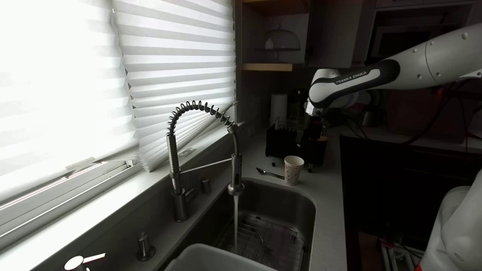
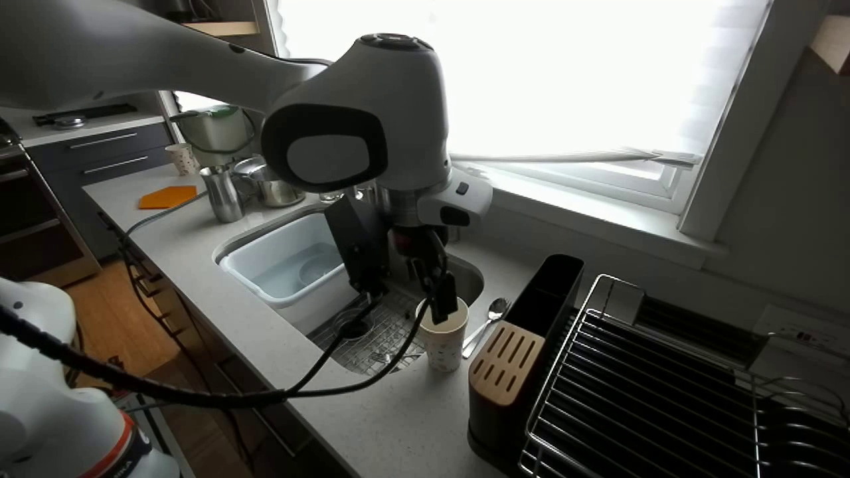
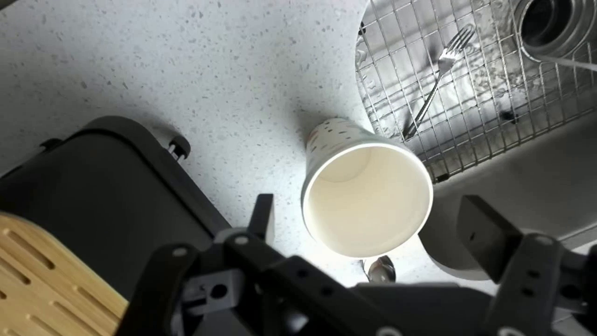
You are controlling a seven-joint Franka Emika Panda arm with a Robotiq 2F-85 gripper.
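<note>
Surrounding the cup [image 3: 366,191] near the spread end effector [image 3: 370,217] are caddy [image 3: 102,186], spoon [image 3: 381,270] and sink [image 3: 536,186].

Can come down over the cup [image 2: 443,345], with space on both sides of its rim inside the widely spread gripper [image 3: 367,205]. Has only a narrow gap above the counter [image 3: 233,70] between cup and holder [image 3: 107,182], but wider room toward the front edge [image 1: 341,207]. Meets a spoon [image 2: 498,309] lying low toward the sill [image 2: 564,192]. Is blocked beyond the holder by the rack [image 2: 647,392]. Opens, across from the holder, over the sink [image 1: 282,201], with depth down to the grid [image 3: 471,107]. Runs there against the tall faucet [image 1: 236,169], its falling water [image 1: 236,222] and the tub [image 2: 319,309] at one end.
</note>
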